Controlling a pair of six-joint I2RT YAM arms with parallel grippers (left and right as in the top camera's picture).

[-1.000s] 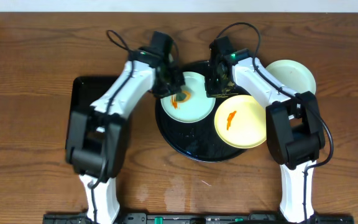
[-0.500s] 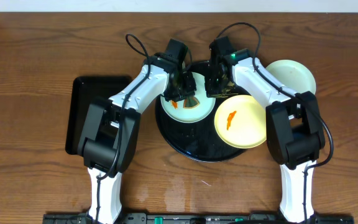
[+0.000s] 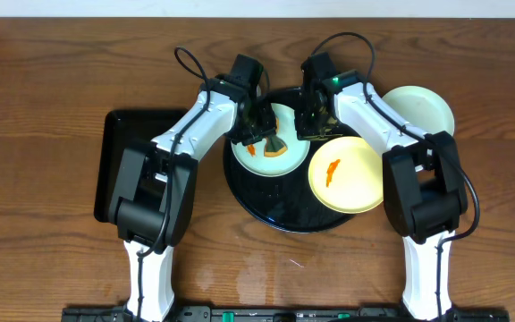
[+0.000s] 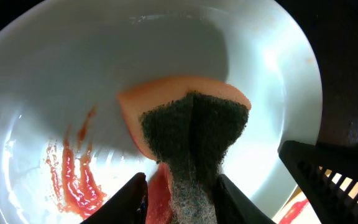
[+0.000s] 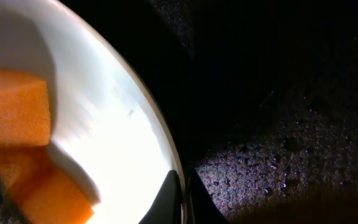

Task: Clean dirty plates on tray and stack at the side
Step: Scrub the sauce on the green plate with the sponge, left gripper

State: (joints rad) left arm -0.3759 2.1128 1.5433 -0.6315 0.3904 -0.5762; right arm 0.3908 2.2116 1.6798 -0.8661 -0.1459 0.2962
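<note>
- Starting at the left edge of the bench, the rectangular tray [image 3: 114, 152] holds no plate, so no stack is begun there.
- The left gripper [image 3: 256, 132] is opening around the sponge [image 3: 275, 146], which rests with its dark scouring face up on the mint plate [image 3: 286, 125], which lies on the far left part of the round tray [image 3: 266, 201], near the middle of the bench.
- In the left wrist view a red-orange smear [image 4: 73, 177] lies on this plate beside the sponge, so the cleaning looks only part done.
- The right gripper [image 3: 309, 125] is pinched on the mint plate's right rim, by the right wrist view, and seems to steady it for the scrub.
- The yellow plate [image 3: 356, 188] lies on the near right part of the round tray, overhanging its rim, with an orange streak [image 3: 332, 170] across it, so it is not yet wiped.
- A third plate [image 3: 423, 112] lies alone on the wood off the tray, toward the far right corner, with no stain that I can see; it may be the one finished.
- By my reckoning about a third is done: two plates remain to clean and stack.
</note>
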